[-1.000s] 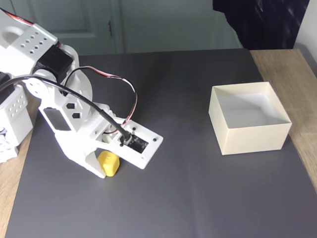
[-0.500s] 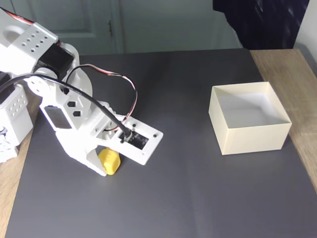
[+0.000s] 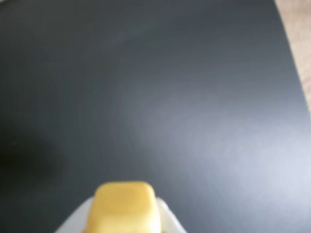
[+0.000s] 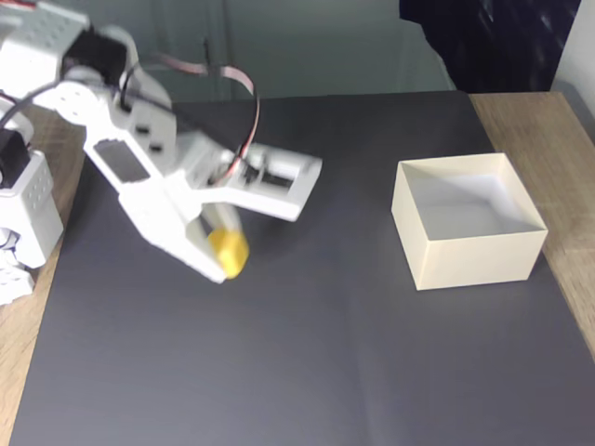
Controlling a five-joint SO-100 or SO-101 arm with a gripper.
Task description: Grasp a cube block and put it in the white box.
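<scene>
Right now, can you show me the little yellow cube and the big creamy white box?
small yellow-orange cube [image 4: 229, 251], fixed view, its front face.
square cream-white box [image 4: 474, 260], fixed view, its near outer wall.

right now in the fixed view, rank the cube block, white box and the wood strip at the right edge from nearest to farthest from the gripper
1. cube block: held in the gripper, left of centre.
2. white box: on the dark mat, to the right.
3. wood strip: past the box, at the right edge.
</scene>
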